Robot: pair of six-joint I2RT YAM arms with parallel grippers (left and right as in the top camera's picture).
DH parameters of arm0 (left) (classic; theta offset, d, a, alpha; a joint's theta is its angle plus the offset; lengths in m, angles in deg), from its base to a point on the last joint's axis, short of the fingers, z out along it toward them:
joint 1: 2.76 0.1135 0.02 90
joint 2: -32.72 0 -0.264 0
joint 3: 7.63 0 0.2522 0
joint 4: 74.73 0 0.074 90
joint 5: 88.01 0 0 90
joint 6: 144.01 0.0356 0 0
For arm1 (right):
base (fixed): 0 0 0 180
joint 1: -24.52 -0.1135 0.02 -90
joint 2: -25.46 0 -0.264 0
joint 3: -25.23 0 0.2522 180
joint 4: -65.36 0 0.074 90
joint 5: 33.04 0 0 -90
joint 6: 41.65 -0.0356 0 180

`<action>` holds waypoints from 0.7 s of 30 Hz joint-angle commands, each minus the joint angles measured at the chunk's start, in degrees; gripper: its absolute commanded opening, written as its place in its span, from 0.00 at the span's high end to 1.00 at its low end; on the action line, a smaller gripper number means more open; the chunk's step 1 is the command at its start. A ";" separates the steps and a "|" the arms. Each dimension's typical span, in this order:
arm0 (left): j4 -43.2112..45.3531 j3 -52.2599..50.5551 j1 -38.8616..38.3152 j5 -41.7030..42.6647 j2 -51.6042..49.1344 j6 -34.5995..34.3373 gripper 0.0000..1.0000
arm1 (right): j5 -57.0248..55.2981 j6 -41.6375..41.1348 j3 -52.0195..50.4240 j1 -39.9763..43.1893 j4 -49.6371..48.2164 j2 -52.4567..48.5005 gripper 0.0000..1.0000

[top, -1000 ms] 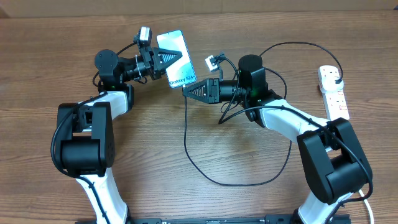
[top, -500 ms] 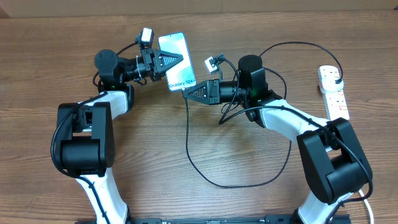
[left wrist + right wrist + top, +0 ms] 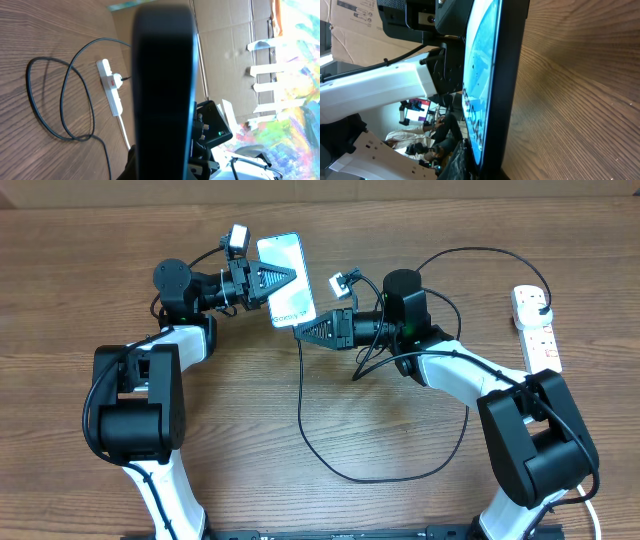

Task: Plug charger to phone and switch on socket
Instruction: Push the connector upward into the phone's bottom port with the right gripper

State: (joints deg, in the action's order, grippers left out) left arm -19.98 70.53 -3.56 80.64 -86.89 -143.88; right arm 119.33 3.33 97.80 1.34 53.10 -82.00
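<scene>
From above, the left gripper [image 3: 278, 276] is clamped on the phone [image 3: 292, 302], which is lifted and tilted off the table [image 3: 400, 240]. The right gripper [image 3: 303, 329] pinches the tip of the charger [image 3: 299, 390] just under the phone's lower edge. It looks not yet in. The charger's far plug sits in the socket [image 3: 537, 330], well apart to the right, and switching it on looks left to do.

Left wrist view: the phone [image 3: 162, 85] is edge-on and blocks the middle of the view, with the socket [image 3: 111, 87] and the charger [image 3: 60, 107] in loops beyond.

Right wrist view: the phone [image 3: 482, 75] crowds the picture with its lit screen. The connector is hidden, so I cannot tell whether it is seated.

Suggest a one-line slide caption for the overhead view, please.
The left hand grips the lit phone while the right hand holds the charger tip by its lower edge; socket at far right.
</scene>
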 commanded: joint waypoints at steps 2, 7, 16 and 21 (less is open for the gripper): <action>-1.22 1.01 -2.36 5.42 0.44 -0.83 0.95 | -5.57 -0.11 0.07 1.31 -1.22 0.66 0.96; -3.34 1.01 -2.34 5.75 0.44 -0.46 0.96 | -5.62 0.07 0.07 1.31 -3.17 0.68 0.96; -3.34 1.01 -2.34 8.72 0.44 0.61 0.95 | -5.77 0.02 0.07 1.68 -3.08 0.66 0.96; -3.32 1.01 -2.38 9.94 0.44 1.66 0.96 | -5.75 -0.20 0.07 1.95 -3.08 0.68 0.96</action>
State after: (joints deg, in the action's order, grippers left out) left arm -23.58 71.12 -3.87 80.90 -86.87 -143.81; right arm 119.20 3.33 97.45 1.41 51.29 -82.00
